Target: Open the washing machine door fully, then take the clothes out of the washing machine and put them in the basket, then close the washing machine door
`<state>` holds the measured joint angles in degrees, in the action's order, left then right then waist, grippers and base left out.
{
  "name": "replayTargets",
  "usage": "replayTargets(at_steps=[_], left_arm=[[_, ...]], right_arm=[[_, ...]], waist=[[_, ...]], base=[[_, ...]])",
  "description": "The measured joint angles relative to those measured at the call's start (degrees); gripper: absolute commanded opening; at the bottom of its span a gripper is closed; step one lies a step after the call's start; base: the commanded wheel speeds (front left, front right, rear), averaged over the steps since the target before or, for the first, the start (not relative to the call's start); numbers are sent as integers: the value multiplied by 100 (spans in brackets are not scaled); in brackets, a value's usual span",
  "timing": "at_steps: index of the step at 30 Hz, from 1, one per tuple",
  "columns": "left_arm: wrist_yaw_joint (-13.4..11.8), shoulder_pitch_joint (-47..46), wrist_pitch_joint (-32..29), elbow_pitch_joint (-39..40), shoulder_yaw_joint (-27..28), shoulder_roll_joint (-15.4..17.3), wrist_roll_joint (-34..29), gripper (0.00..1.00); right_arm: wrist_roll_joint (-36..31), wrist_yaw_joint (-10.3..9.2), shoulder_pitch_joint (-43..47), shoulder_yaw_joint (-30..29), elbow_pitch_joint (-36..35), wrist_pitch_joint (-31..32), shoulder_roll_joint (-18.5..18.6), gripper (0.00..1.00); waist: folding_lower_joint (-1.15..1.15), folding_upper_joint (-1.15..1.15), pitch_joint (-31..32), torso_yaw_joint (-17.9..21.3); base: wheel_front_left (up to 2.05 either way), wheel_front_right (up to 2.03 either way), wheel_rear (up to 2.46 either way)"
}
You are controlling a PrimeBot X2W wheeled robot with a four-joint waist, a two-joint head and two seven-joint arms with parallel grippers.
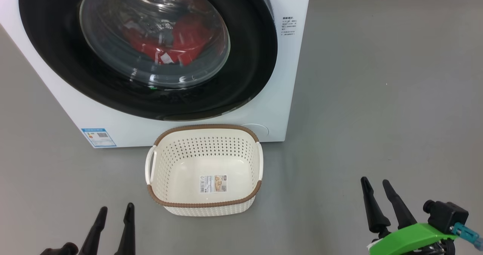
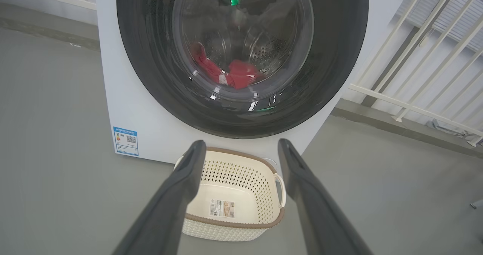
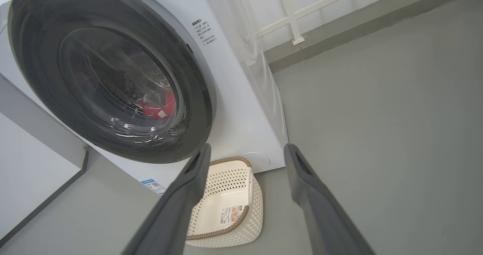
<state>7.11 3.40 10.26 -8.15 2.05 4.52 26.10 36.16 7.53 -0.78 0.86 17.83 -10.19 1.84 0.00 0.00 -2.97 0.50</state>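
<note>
The left gripper (image 1: 116, 206) and right gripper (image 1: 374, 180) hover low, fingers spread wide, holding nothing. Just ahead the empty basket (image 1: 205, 127) sits close against the washing machine (image 1: 292, 96), right under the shut washing machine door (image 1: 56, 59). A reaching arm could knock it aside, and a finger may slip on the glossy rim. The red clothes (image 1: 188, 32) lie behind the glass. The grey floor (image 1: 377, 96) looks smooth, and a white railing (image 2: 415, 59) stands beyond
</note>
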Motion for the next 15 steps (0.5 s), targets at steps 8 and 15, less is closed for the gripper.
replayTargets(at_steps=[8, 15], left_arm=[[4, 25, 145, 20, -64, 25, -482, 100], [5, 25, 254, 21, -145, 62, -895, 100]], right_arm=[[-466, 0, 131, -23, 2, -153, 3, 100], [-798, 0, 180, -63, 10, -253, 7, 100]], waist=[[0, 0, -36, 18], [0, 0, -80, 32]], base=[[0, 0, 0], [0, 0, 0]])
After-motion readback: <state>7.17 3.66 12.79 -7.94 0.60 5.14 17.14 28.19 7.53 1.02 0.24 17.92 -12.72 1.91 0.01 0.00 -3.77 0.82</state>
